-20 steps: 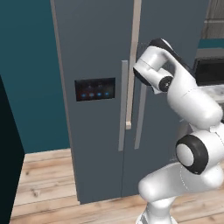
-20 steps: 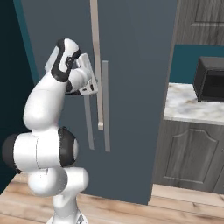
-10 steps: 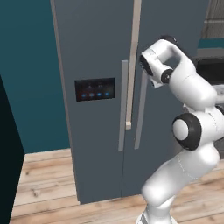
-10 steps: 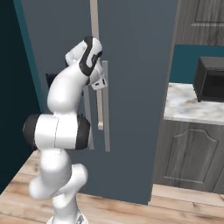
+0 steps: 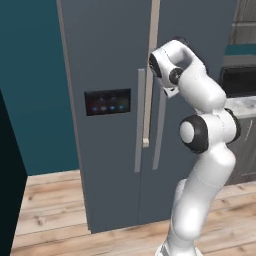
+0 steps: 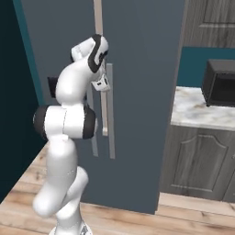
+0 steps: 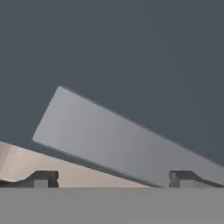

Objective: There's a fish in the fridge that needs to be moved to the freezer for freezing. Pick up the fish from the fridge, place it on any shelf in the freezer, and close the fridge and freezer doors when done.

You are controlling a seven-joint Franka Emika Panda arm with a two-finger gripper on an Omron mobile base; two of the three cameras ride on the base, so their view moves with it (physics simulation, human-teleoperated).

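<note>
Reaching for the fridge door handle (image 7: 131, 146), the gripper (image 7: 113, 177) stands wide open and empty, fingertips not yet either side of the bar; it wants centring before closing. Both doors (image 5: 195, 60) are shut, so the fish sits unseen inside

Doors shut, arm raised before the handles

The freezer (image 5: 100, 125) is set left of the fridge (image 5: 195, 45), their bar handles (image 5: 140, 120) side by side at the seam. A counter (image 6: 202, 110) stands right of the fridge, with a microwave (image 6: 220, 82) on it.
</note>
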